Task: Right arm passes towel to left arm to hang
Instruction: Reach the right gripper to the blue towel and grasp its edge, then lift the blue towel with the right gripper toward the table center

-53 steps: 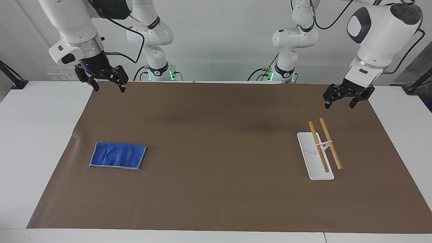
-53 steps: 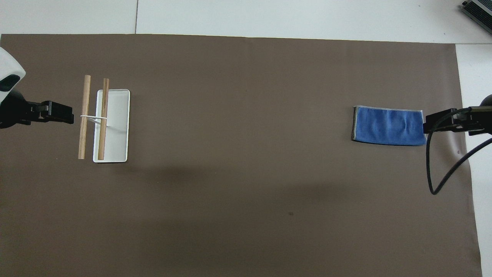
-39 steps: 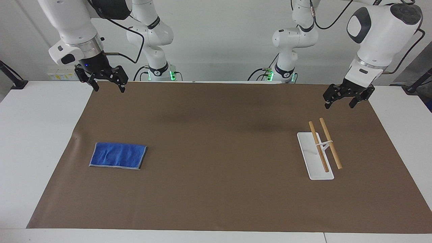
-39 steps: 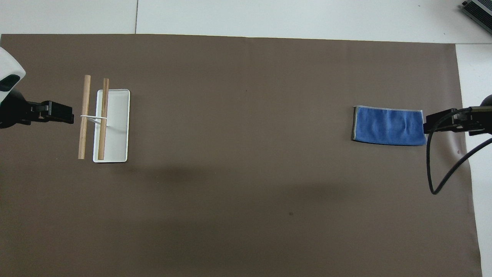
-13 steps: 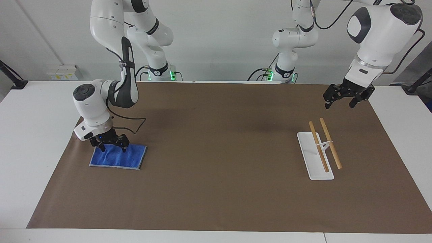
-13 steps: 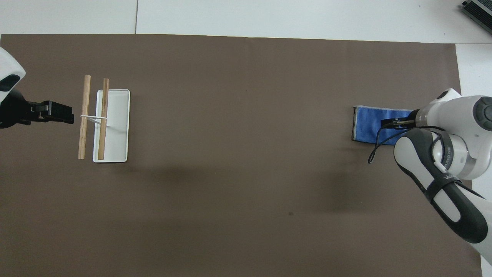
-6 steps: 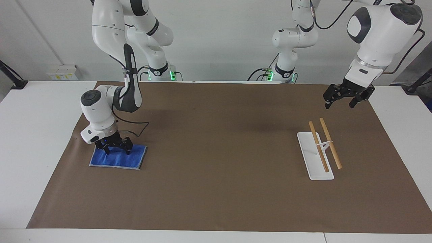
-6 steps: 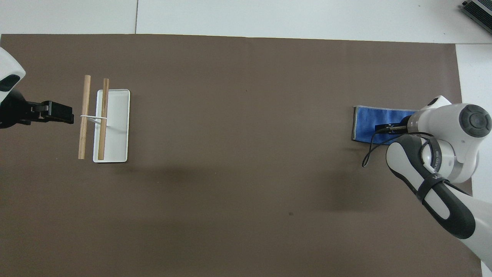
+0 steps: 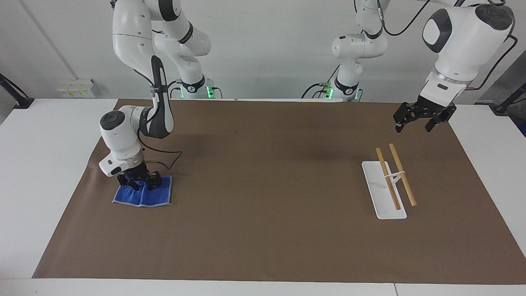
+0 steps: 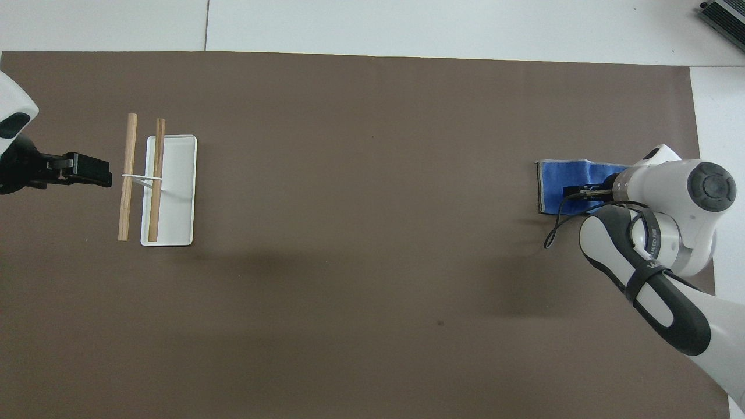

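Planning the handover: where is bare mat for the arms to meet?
The brown mat lies bare between the blue terry towel and the white rack with wooden rods. It is crowded at the towel, under the right gripper. The left gripper waits near the rack.

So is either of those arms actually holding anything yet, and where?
The right gripper is pinching the blue towel near its middle, bunching it on the mat. The left gripper holds nothing.

No readable text from my end. There's small lettering on the right arm [image 10: 652,244] band at about 4 o'clock in the overhead view, too small to make out. Nothing legible in the facing view.
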### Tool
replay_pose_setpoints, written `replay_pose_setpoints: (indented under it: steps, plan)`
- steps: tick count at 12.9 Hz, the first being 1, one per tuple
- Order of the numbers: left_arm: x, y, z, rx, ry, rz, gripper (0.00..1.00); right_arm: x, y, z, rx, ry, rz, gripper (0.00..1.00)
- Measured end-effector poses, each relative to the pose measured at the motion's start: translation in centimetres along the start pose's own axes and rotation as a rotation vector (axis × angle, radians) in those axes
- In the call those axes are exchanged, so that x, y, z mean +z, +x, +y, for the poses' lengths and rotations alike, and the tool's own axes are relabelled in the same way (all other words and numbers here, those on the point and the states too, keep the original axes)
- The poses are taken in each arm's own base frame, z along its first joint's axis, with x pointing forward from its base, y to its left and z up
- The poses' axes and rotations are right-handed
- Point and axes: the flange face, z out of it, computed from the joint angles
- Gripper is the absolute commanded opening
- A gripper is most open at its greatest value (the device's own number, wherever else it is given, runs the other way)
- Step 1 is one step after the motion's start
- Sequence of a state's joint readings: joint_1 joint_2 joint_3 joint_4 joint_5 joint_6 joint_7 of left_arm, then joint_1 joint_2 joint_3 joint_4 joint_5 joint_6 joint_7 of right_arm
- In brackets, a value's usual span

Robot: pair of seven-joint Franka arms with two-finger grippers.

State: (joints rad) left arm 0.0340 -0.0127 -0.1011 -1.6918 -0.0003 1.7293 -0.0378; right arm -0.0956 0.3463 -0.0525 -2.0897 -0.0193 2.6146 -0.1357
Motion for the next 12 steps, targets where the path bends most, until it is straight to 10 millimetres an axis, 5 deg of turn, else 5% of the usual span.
replay_pose_setpoints:
  steps: [6, 12]
  plan:
    - [0.0, 0.0, 0.0, 0.000, 0.000, 0.000, 1.00, -2.1, 1.0, -0.8, -0.014, -0.001, 0.042, 0.00]
    - [0.0, 0.0, 0.0, 0.000, 0.000, 0.000, 1.00, -11.9, 2.4, -6.1, -0.045, 0.036, 0.103, 0.00]
